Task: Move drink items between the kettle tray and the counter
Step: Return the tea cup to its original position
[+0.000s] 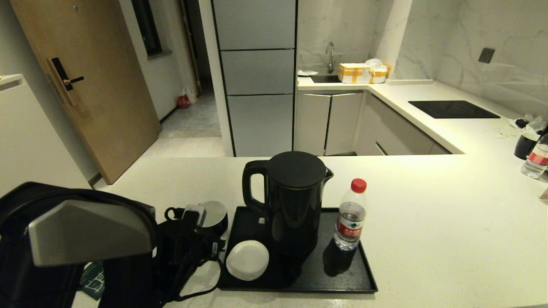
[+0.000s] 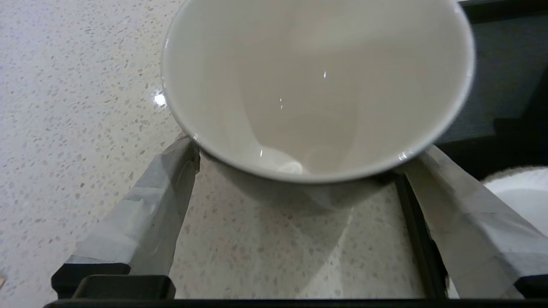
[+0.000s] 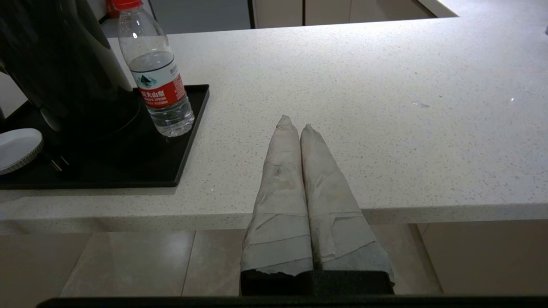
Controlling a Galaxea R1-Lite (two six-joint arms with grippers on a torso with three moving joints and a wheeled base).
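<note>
jaws spread wide on the left gripper (image 2: 299,171), either side of the cup (image 2: 319,85) on the counter (image 2: 85,107) beside the tray (image 1: 355,273) — right gripper (image 3: 295,124) shut, empty, parked off the counter's edge.

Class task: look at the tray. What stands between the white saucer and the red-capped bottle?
The black kettle stands between the saucer and the bottle, all on the tray; the head view shows it best.
</note>
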